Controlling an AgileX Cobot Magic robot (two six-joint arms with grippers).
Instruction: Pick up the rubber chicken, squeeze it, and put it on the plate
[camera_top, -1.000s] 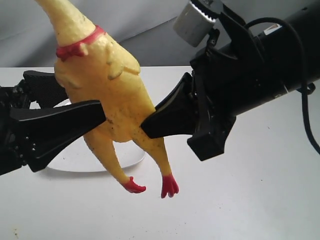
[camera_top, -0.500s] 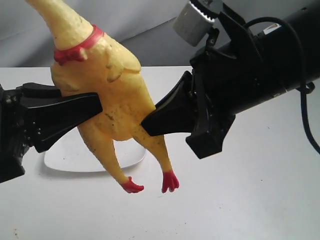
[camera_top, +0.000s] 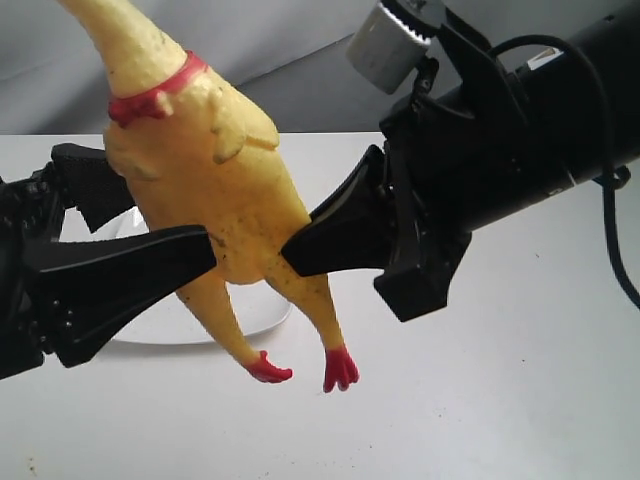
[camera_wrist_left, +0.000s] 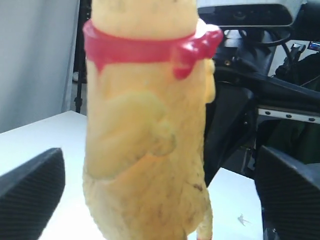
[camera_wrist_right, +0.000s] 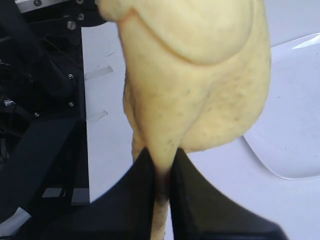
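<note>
The rubber chicken (camera_top: 220, 190) hangs in the air, neck and red collar up, red feet down, above the near edge of the white plate (camera_top: 160, 325). My right gripper (camera_top: 295, 255) is shut on it, pinching the lower body where a leg starts (camera_wrist_right: 162, 165). My left gripper (camera_top: 165, 220) is open, one finger on each side of the plump body (camera_wrist_left: 145, 150), with gaps to both. The chicken's head is out of view. In the right wrist view the plate (camera_wrist_right: 295, 125) lies beyond the chicken.
The white table (camera_top: 500, 400) spreads under and to the right of both arms. A grey backdrop stands behind it. The right arm's body and cable (camera_top: 610, 200) fill the upper right.
Half a second ago the left gripper's fingers were closer together against the chicken's body; they have now spread apart again. The right gripper keeps its hold, and the chicken has barely shifted.
</note>
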